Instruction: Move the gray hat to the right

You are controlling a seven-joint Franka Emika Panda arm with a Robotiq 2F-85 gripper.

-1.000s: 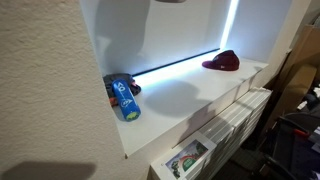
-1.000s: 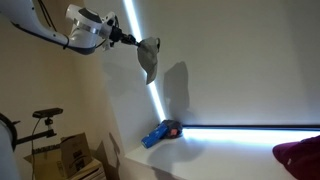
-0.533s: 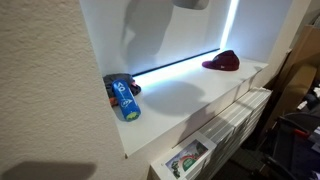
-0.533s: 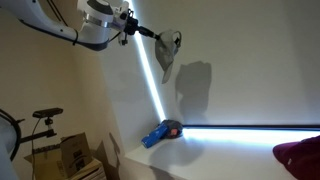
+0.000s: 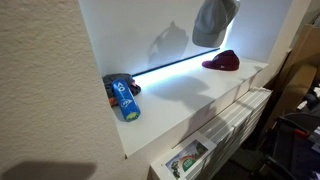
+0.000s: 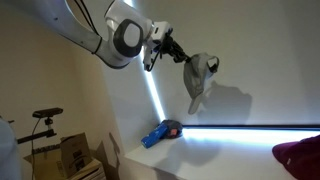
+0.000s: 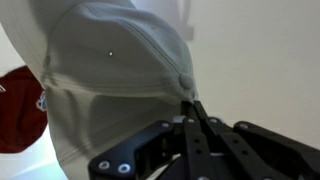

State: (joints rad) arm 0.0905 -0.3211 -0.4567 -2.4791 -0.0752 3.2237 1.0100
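Gripper (image 7: 190,102) sits at 6 o'clock, fingers pinched tight on the gray hat (image 7: 110,60) right by its top button. Hat fills the 10 o'clock side, and a red cap (image 7: 18,110) peeks in at 9.

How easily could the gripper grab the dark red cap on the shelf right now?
Probably not yet: the gripper has jaws shut on the light gray fabric baseball cap in mid-air. The path down to the dark red cap looks clear, but the jaws are full.
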